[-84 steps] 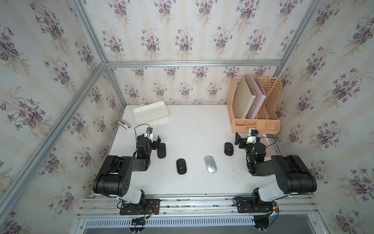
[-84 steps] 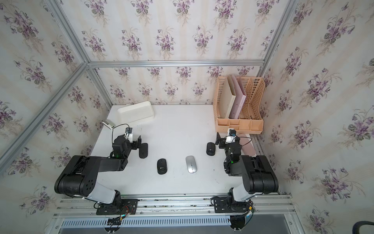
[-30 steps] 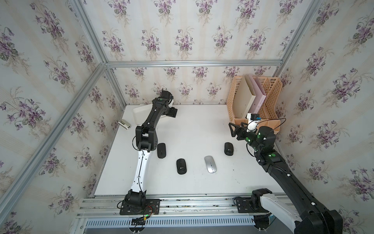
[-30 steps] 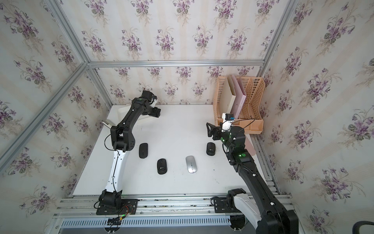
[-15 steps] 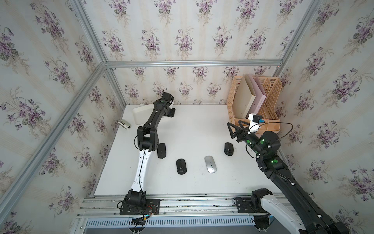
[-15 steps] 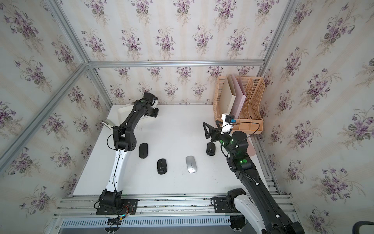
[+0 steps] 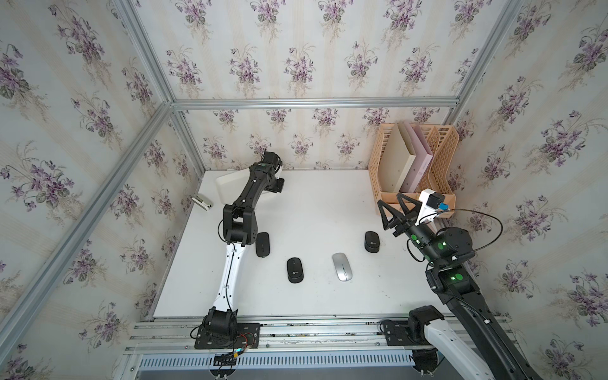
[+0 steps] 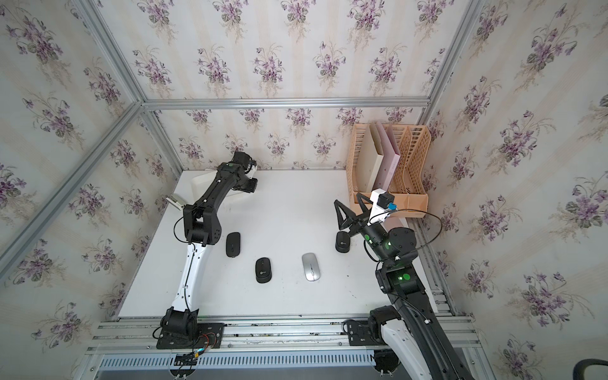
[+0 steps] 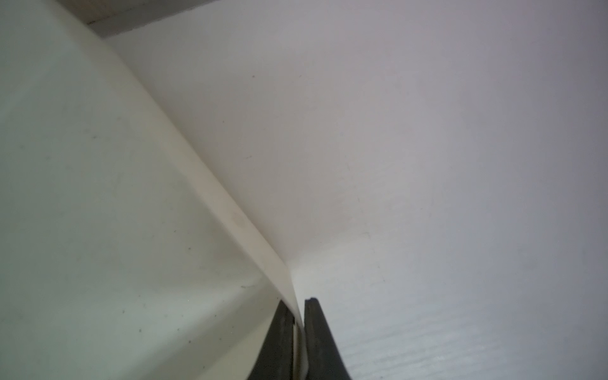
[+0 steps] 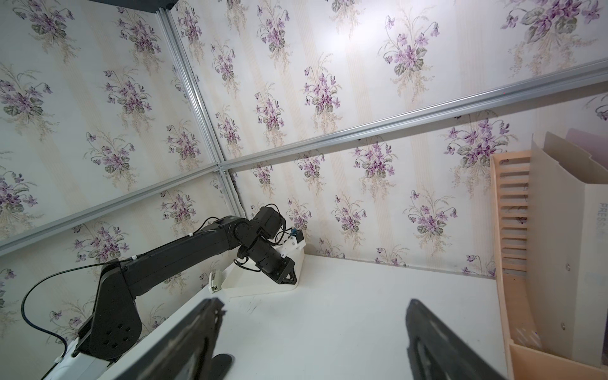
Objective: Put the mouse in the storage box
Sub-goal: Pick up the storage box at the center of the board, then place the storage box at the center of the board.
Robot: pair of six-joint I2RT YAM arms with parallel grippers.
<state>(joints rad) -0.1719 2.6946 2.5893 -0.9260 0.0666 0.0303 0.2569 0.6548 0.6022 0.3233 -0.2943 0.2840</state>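
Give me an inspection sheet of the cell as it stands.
Surface: white table, few dark specks.
Job's things: storage box, far left corner; black mice and silver mouse on the table, all outside it.
Clutter: peach file organiser with folders, far right; small white object at left edge.
End effectors: left end effector shut on the storage box rim; right end effector open, empty, raised.
Cables: black cable loops off the right wrist.
Surroundings: floral wallpaper walls, aluminium frame.

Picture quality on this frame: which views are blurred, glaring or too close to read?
Left wrist view: too close, soft, nearly featureless; only the storage box rim in the shut left gripper reads. Right wrist view: glare patch on the wallpaper, right gripper blurred. Both top views: evenly lit, sharp.
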